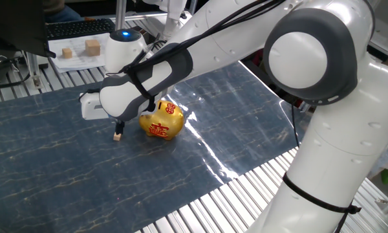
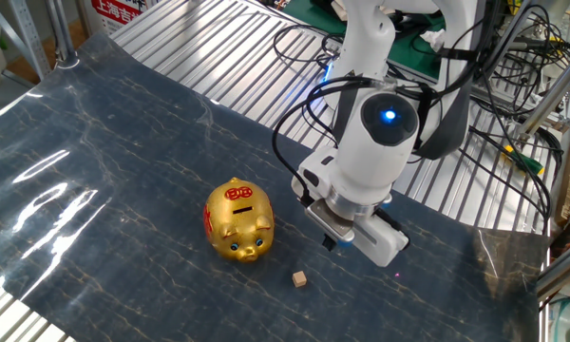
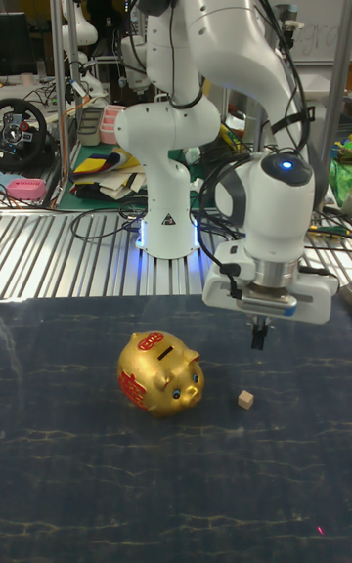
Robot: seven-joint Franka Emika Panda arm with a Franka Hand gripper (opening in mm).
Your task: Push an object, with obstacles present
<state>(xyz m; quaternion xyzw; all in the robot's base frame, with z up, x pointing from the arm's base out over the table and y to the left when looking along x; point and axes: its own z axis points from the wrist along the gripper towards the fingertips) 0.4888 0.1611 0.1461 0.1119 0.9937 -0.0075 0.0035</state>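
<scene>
Beside piggy bank (image 3: 159,374) — tiny, seemingly plain cube (image 3: 246,399)

The piggy bank (image 2: 238,222) is gleaming in glossy gold with red markings. The cube (image 2: 299,278) is showing matt, pale wood. The mat (image 2: 95,180) is shining like dark blue marbled plastic, catching glare. The table (image 2: 209,57) is showing ribbed bare metal. The arm (image 3: 220,25) is looking smooth, glossy white plastic.

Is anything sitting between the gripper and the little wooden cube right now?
Nothing visible. The gripper hangs just behind the cube with only bare mat between them. The piggy bank stands off to the cube's side, apart from it and outside that gap.
</scene>
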